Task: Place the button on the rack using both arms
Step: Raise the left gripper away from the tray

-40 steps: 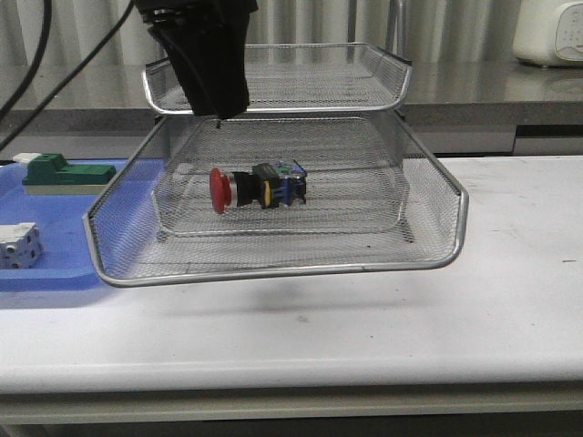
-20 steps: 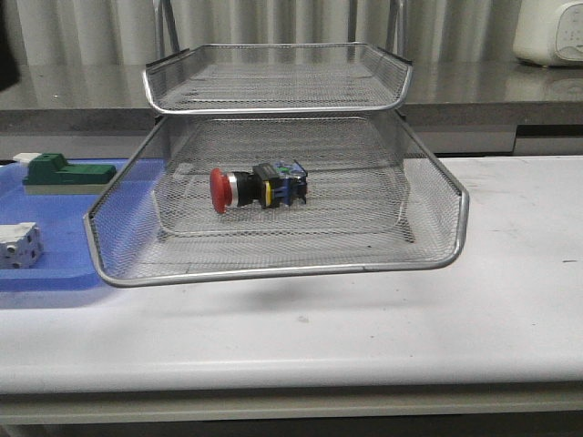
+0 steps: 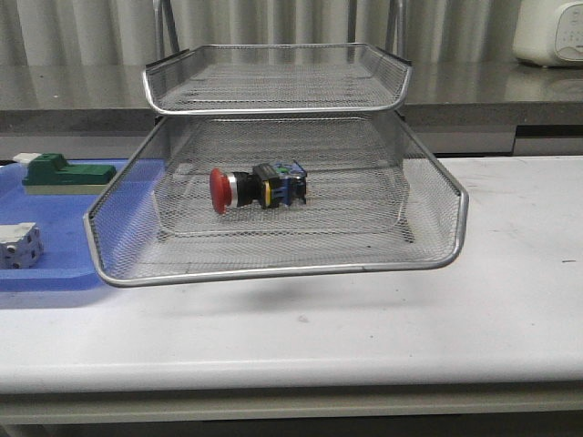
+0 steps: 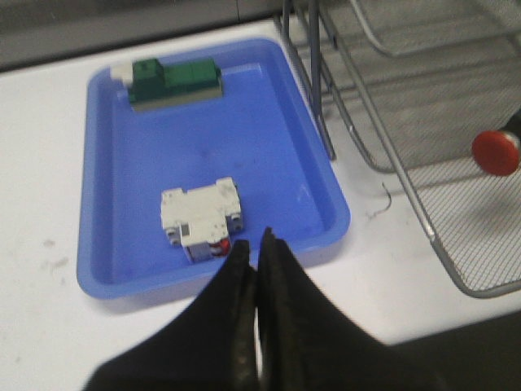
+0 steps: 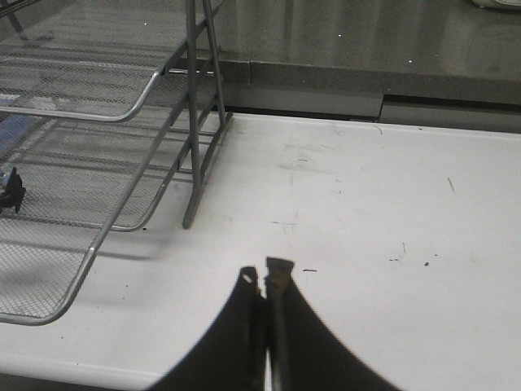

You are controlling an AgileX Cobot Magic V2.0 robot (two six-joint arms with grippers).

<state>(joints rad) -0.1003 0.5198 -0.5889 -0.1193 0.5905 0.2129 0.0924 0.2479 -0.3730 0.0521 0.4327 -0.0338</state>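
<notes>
The button point(image 3: 258, 188) lies on its side in the pulled-out bottom tray of the silver wire rack point(image 3: 273, 269), red head to the left. Its red head also shows in the left wrist view point(image 4: 496, 152), and its dark end shows in the right wrist view point(image 5: 11, 191). Neither arm shows in the front view. My left gripper point(image 4: 254, 246) is shut and empty, above the table by the blue tray's near edge. My right gripper point(image 5: 262, 277) is shut and empty, above bare table to the right of the rack point(image 5: 192, 155).
A flat blue plastic tray point(image 3: 55, 264) sits left of the rack, holding a green block point(image 3: 64, 173) and a white block point(image 3: 18, 244). In the left wrist view the white block point(image 4: 200, 218) lies just beyond my fingertips. A white appliance point(image 3: 548, 32) stands at the back right.
One second ago a black arm hung over the rack's upper tray at the top left of the front view. It has withdrawn out of view. The button and the rack have not moved.
</notes>
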